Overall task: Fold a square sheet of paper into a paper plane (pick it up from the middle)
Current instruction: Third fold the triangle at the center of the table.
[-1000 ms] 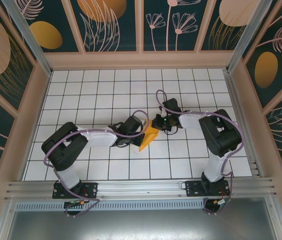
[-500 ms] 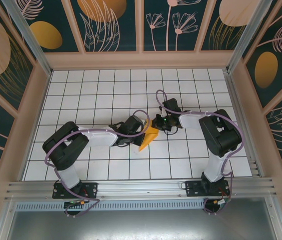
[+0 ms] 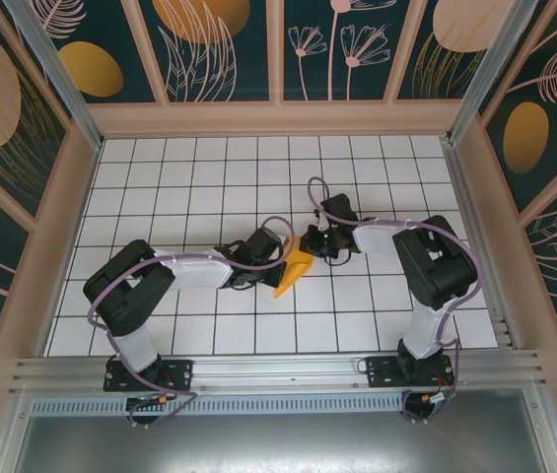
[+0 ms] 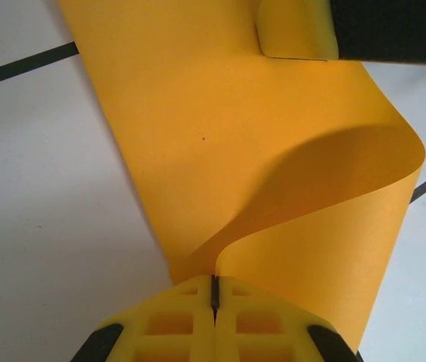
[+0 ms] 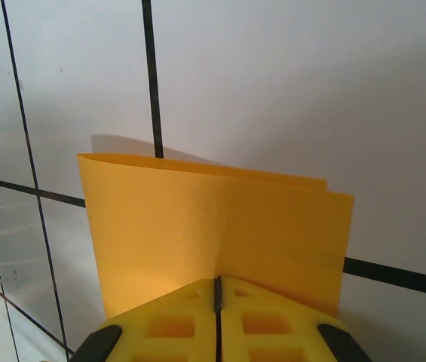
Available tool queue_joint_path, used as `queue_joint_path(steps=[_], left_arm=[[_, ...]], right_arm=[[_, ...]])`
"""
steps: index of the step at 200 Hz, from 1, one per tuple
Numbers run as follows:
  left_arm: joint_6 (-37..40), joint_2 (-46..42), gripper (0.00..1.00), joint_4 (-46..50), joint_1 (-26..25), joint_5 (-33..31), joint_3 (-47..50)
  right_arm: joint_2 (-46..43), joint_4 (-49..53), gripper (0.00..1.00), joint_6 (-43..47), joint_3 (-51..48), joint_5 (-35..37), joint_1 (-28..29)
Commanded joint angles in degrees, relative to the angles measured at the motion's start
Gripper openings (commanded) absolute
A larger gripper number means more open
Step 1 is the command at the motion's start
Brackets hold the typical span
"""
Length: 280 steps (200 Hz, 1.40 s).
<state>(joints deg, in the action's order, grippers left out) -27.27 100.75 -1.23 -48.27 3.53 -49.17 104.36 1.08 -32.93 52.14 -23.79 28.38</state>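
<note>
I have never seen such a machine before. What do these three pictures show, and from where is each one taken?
These are two robot arms, bolted at the near edge of a white gridded table. The wide picture comes from a fixed camera above and behind them: the left arm is on the left and the right arm is on the right. The other two pictures come from a small camera on each wrist, looking past the yellow tips of the left gripper and the right gripper. Between the arms is one orange-yellow paper, bent over on itself. Both grippers are shut on it. The left one pinches an edge where the paper curls, and the right one pinches an edge where two layers show.
</note>
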Motion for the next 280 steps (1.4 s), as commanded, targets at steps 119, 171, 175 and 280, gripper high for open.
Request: queue_joint_path(steps=[119,171,175,280], left_arm=[[-0.43,0.65,0.01,-0.35,0.44,0.42,1.32],[-0.21,0.78,0.0,-0.78,0.39,0.93,1.27],[-0.18,0.83,0.0,-0.79,0.41,1.03,1.19],[-0.31,2.56,0.0,-1.11,0.41,2.05,-1.28]], right_arm=[[1.34,4.6,0.1,0.06,0.83,2.97,1.24],[-8.97,5.67,0.14,-0.87,2.63,5.42,1.0],[-10.28,5.64,0.14,-1.12,2.27,6.01,0.91],[-41.68,-13.26,0.08,-11.57,-26.5,13.15,1.64]])
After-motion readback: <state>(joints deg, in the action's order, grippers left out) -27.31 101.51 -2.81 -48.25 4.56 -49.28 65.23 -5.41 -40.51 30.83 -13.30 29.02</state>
